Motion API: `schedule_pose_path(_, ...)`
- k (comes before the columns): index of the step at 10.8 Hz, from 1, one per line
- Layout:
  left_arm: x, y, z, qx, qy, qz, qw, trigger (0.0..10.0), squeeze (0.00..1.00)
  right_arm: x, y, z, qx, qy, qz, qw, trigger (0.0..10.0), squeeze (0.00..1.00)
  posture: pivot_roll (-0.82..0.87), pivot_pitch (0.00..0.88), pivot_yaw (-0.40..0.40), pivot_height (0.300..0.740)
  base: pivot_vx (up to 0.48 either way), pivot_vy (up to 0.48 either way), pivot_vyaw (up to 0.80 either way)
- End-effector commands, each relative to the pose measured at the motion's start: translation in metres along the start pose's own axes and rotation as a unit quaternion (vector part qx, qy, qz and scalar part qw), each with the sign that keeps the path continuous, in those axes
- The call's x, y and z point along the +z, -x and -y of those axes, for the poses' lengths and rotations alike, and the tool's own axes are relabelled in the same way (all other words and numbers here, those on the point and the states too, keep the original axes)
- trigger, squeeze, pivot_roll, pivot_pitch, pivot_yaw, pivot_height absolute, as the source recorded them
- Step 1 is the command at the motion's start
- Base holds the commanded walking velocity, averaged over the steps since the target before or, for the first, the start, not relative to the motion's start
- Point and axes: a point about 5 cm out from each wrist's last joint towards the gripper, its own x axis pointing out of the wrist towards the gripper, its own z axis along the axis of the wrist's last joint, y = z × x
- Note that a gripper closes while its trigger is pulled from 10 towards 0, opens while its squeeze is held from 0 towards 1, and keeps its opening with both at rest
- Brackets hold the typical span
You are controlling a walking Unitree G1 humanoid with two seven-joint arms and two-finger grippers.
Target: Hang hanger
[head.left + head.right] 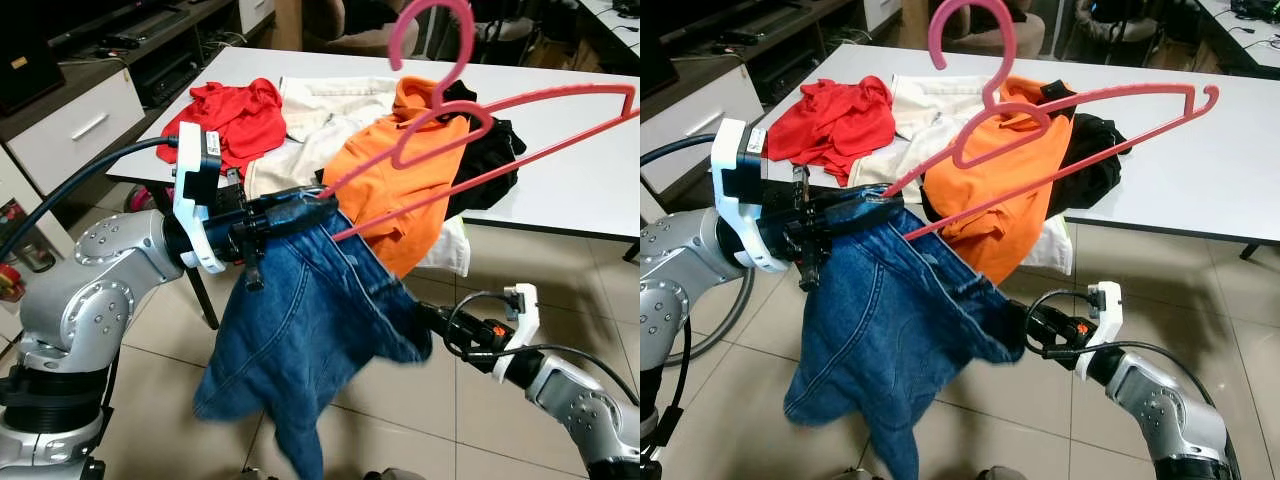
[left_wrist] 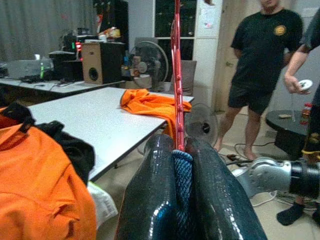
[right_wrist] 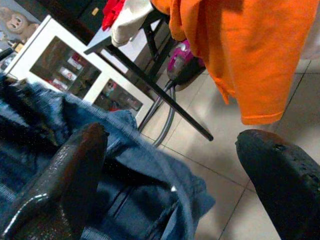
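Note:
A pink plastic hanger (image 1: 500, 110) slants up over the table, its hook (image 1: 430, 30) at the top. Blue jeans (image 1: 300, 330) hang from its lower end, draped toward the floor. My left gripper (image 1: 305, 207) is shut on the waistband denim and the hanger's end; in the left wrist view the gripper (image 2: 181, 150) pinches blue cloth with the hanger bar rising from it. My right gripper (image 1: 425, 318) stands open at the jeans' right edge, low above the floor. In the right wrist view the gripper (image 3: 172, 150) has denim against one of its fingers (image 3: 75, 170).
The white table (image 1: 580, 190) carries a red garment (image 1: 235, 115), a cream one (image 1: 320, 110), an orange shirt (image 1: 400, 170) hanging over the edge, and a black one (image 1: 490, 160). A white drawer unit (image 1: 70, 125) stands left. Two people stand off to the right.

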Motion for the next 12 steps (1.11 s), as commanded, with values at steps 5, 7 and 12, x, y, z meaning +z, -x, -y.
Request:
schedule_pose_path(5,0.03,-0.009,0.009,-0.038,-0.029,0.038,0.998,0.0,0.0,-0.018,-0.005,0.006,0.016,-0.04,-0.057,0.997,10.0,0.0,-0.16,0.002,0.013,0.74,0.0,0.0,0.0)
schedule_pose_path(7,0.033,-0.009,0.012,-0.045,-0.029,0.043,0.998,0.0,0.0,-0.022,-0.003,0.01,0.008,-0.063,-0.06,0.996,5.0,0.0,-0.15,0.003,0.012,0.74,0.0,0.0,0.0)
schedule_pose_path(12,0.042,-0.001,0.008,-0.034,-0.039,0.049,0.997,0.0,0.0,-0.035,0.009,0.018,-0.014,-0.086,-0.078,0.993,0.0,0.0,-0.16,0.005,0.014,0.74,0.0,0.0,0.0)
